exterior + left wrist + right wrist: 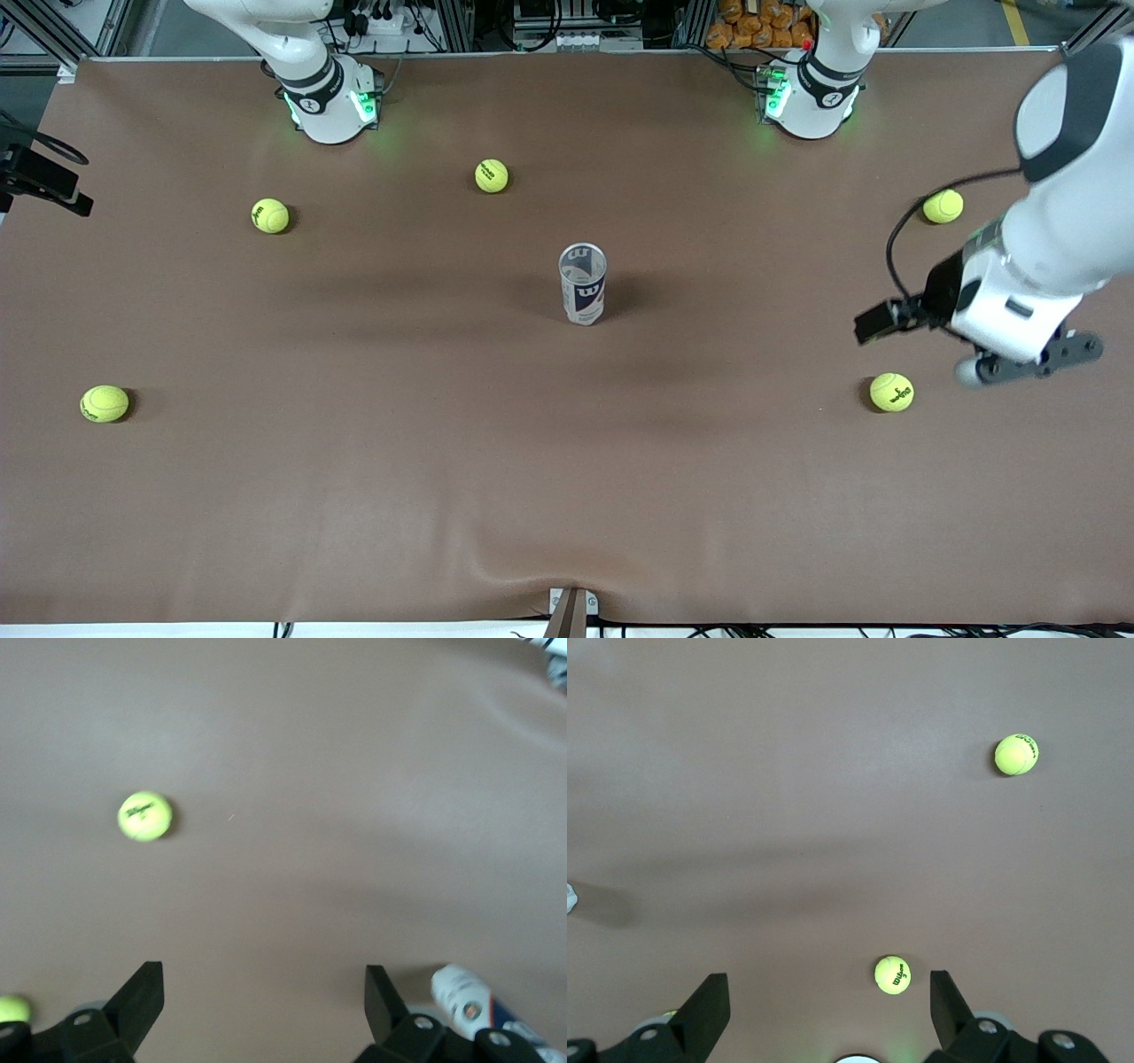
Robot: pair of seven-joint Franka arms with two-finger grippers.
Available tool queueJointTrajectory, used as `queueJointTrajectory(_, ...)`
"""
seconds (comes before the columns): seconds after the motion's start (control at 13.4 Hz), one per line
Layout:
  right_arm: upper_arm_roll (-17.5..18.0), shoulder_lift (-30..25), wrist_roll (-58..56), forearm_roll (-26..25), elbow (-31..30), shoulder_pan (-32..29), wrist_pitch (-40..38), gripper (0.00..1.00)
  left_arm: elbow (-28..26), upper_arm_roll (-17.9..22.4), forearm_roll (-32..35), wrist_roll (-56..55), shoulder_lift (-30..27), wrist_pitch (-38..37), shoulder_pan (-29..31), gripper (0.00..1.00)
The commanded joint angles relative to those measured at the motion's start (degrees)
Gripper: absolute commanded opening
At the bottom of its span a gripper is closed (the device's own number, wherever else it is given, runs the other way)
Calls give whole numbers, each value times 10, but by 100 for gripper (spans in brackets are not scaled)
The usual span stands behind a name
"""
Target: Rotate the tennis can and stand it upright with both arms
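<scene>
Clear plastic, thin-walled and apparently empty: the tennis can [582, 283] stands upright near the middle of the brown table [443, 461], open mouth up, its white, dark blue and red label facing the front camera. By the look of things the uprighting is already done. Such a tube should be light, smooth and easily tipped or dented, so any hold is best taken across the labelled mid-body with gentle pressure, one gripper steadying while the other turns, keeping clear of the metal rim.

The left gripper [1028, 363] hangs over the left arm's end of the table, near a tennis ball [891, 392]; its fingers [142, 992] are spread wide and hold nothing. A white and blue shape at the edge of the left wrist view may be the can, though it is too blurred to be sure.

The right gripper [828, 1010] shows partly at the far left edge of the front view, fingers equally wide apart and empty, above bare table with a ball [892, 974] just ahead of it
</scene>
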Motion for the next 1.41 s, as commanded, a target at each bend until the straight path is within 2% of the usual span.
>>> queueJointTrajectory(0.0, 6, -3, -2, -4, 4, -8, -6, 100, -55, 42, 6, 18, -72, -22, -27, 100)
queueJointTrajectory(0.22, 6, -3, -2, -4, 4, -8, -6, 100, -156, 65, 4, 45, -161, -8, -42, 100)
queueJointTrajectory(0.3, 6, -3, -2, -4, 4, -8, -6, 100, -173, 70, 4, 48, -179, -6, -43, 100)
queueJointTrajectory(0.59, 6, -3, -2, -4, 4, -8, -6, 100, -187, 122, 4, 122, -206, -7, -50, 100)
queueJointTrajectory(0.74, 6, -3, -2, -4, 4, -8, -7, 100, -217, 142, 4, 134, -230, -6, -50, 100)
queueJointTrajectory(0.89, 6, -3, -2, -4, 4, -8, -7, 100, -207, 153, 12, 160, -215, 0, -52, 100)
queueJointTrajectory(1.12, 6, -3, -2, -4, 4, -8, -7, 100, -171, 194, 12, 239, -177, 14, -60, 100)
queueJointTrajectory(1.34, 6, -3, -2, -4, 4, -8, -7, 100, -166, 197, 10, 241, -171, 20, -61, 100)
